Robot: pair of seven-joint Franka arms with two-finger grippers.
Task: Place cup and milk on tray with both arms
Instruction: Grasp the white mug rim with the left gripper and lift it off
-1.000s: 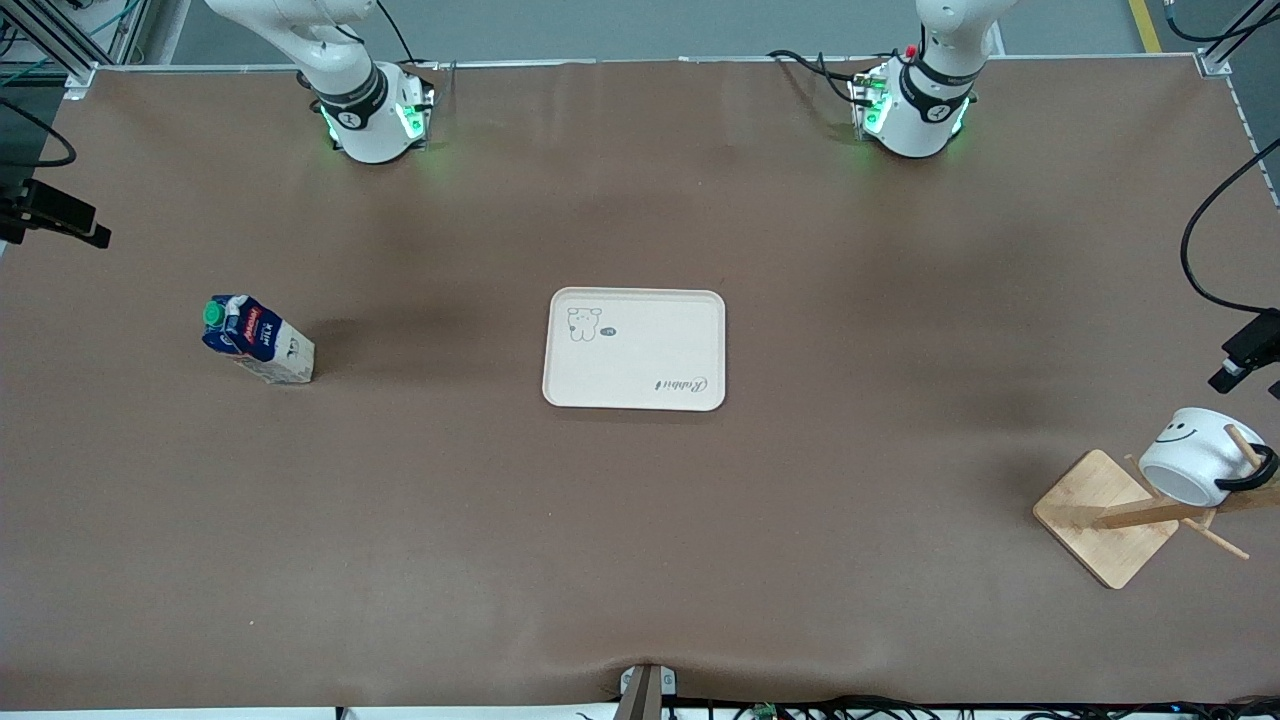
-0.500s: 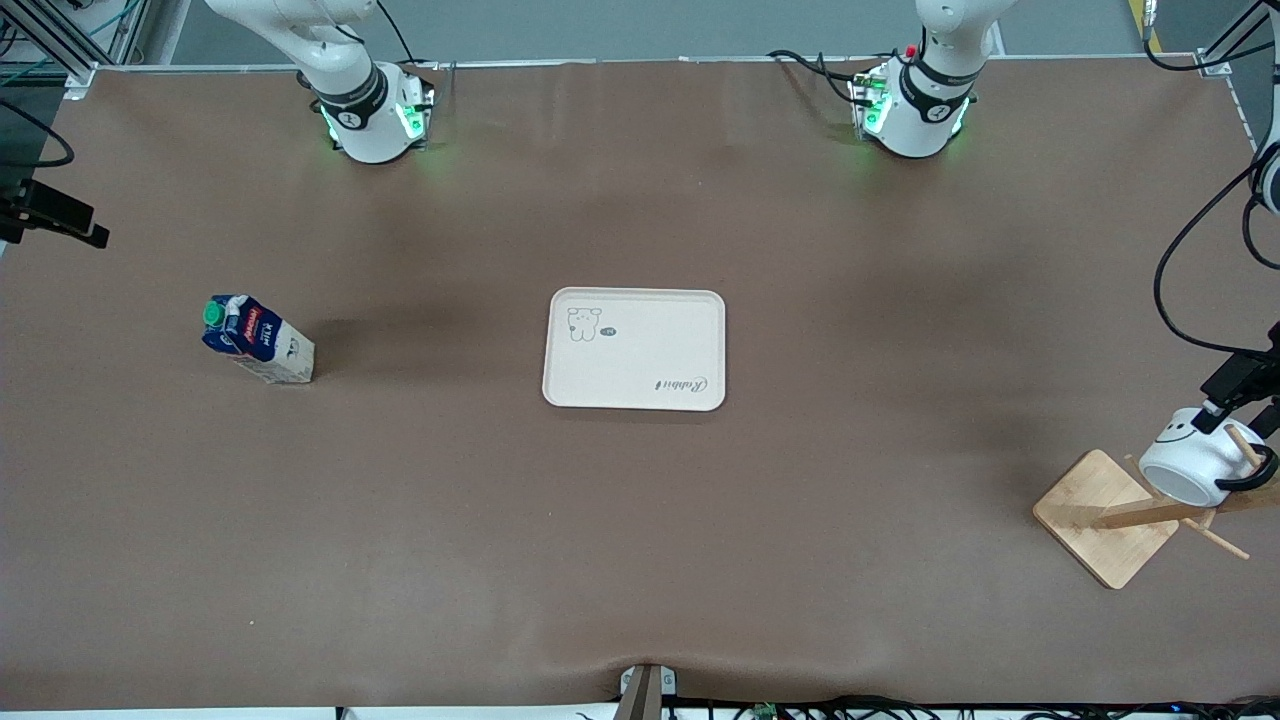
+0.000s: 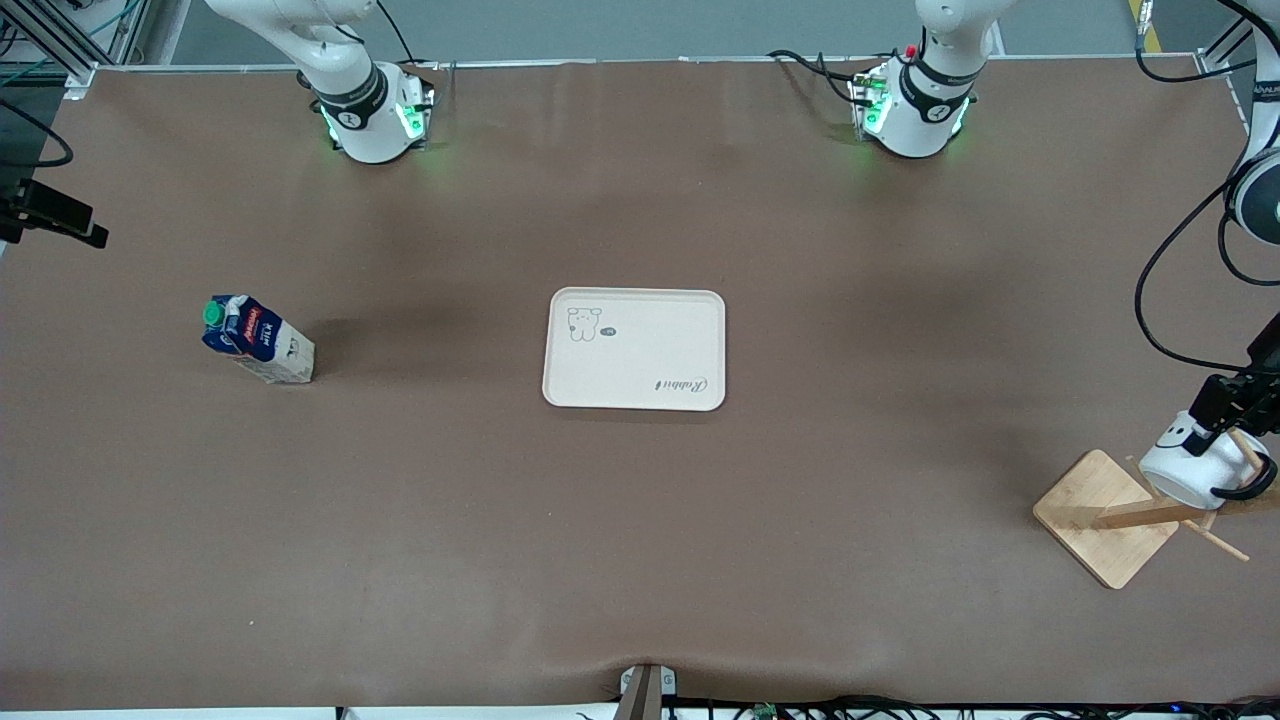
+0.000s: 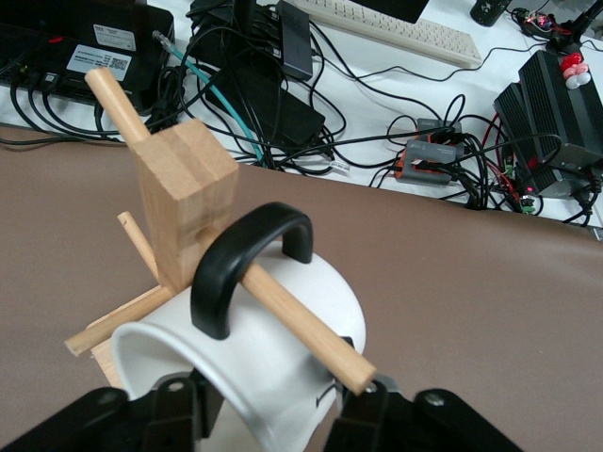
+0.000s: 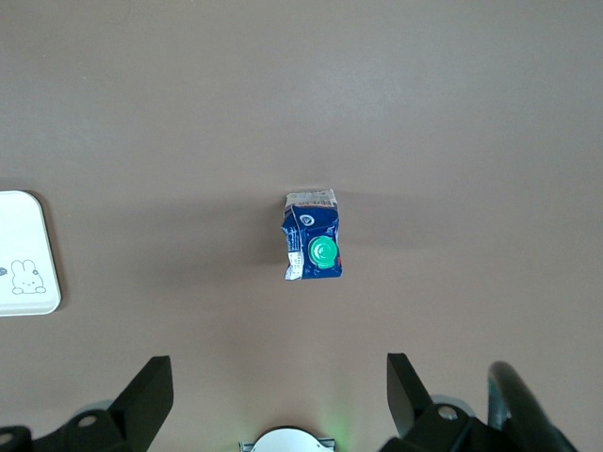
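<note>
Front view: my left gripper (image 3: 1222, 412) sits on the cup (image 3: 1192, 468), which hangs by its black handle on a peg of the bamboo rack (image 3: 1105, 517) at the left arm's end of the table, nearer the camera than the tray (image 3: 634, 348). The milk (image 3: 257, 340) stands at the right arm's end, well apart from the tray; my right gripper shows at the left edge of this view. Left wrist view: my two fingers (image 4: 179, 407) straddle the cup's (image 4: 247, 367) white wall, one on each side, partly closed around it; I cannot tell whether they bear firmly on it yet. The peg (image 4: 303, 327) runs through the handle (image 4: 247, 263), so I judge the cup must slide off along the peg's long axis, away from the rack post (image 4: 184, 195). Right wrist view: my right gripper (image 5: 279, 395) hangs wide open, high up and off to one side of the milk (image 5: 312, 248), whose green cap faces up. Tray corner (image 5: 26, 254) shows off to one side. Each arm is nearer its own object.
</note>
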